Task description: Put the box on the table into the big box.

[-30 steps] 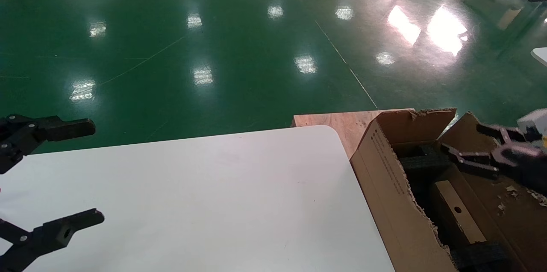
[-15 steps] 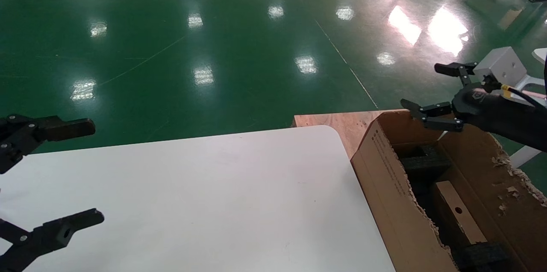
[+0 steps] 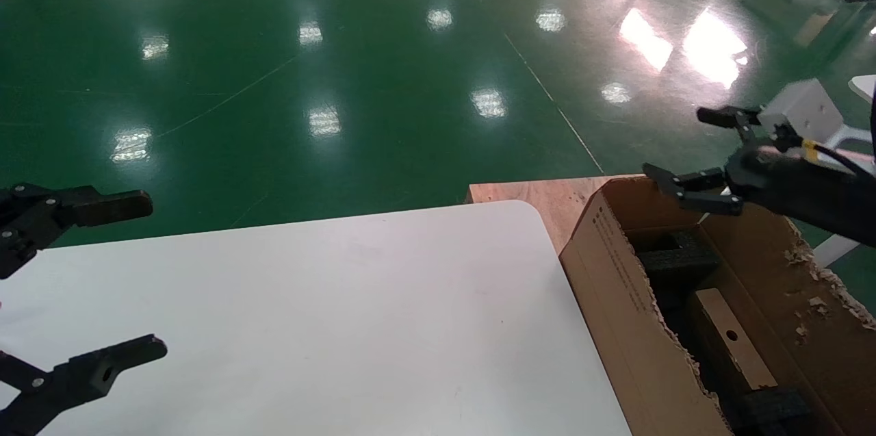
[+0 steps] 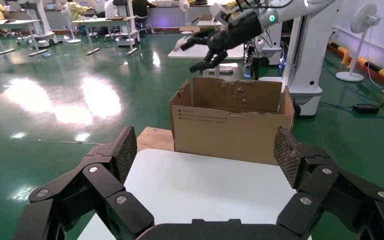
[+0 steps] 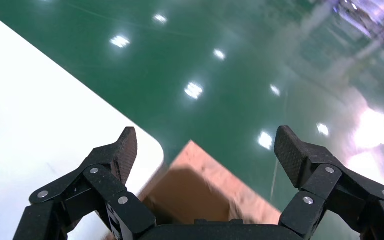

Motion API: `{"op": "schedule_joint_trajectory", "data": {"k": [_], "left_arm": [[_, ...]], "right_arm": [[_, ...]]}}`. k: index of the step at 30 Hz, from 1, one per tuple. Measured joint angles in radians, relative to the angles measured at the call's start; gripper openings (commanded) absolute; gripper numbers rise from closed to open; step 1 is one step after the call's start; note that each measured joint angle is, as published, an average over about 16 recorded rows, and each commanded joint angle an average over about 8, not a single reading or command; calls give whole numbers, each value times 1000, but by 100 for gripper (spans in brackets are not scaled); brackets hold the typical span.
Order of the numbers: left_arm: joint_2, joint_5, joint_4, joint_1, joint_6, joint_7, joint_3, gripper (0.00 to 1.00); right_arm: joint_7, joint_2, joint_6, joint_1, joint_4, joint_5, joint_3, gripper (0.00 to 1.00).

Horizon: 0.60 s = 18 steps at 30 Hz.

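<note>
Box point(image 3: 733, 340) lies inside big box point(image 3: 629, 299) on black foam point(image 3: 681, 259); right claw point(image 3: 684, 148) released, empty, above.

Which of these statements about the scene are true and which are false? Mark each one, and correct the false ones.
1. The small box lies inside the big box. True.
2. The right hand is shut on the small box. False: it is open and empty, above the big box's far rim.
3. The left hand is open over the table. True.
4. The big box stands on the table. False: it stands beside the table, off its right edge.
5. A wooden board shows behind the table's far right corner. True.
</note>
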Motion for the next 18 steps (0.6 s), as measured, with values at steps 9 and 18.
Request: {"op": "schedule_joint_trajectory", "data": {"k": [9, 18], "left_arm": [[0, 0, 0, 0, 0, 0, 0, 100], [0, 0, 0, 0, 0, 0, 0, 100]], "right_arm": [[60, -96, -125, -238, -3, -43, 319, 100], [126, -203, -263, -503, -6, -90, 672, 100]]}}
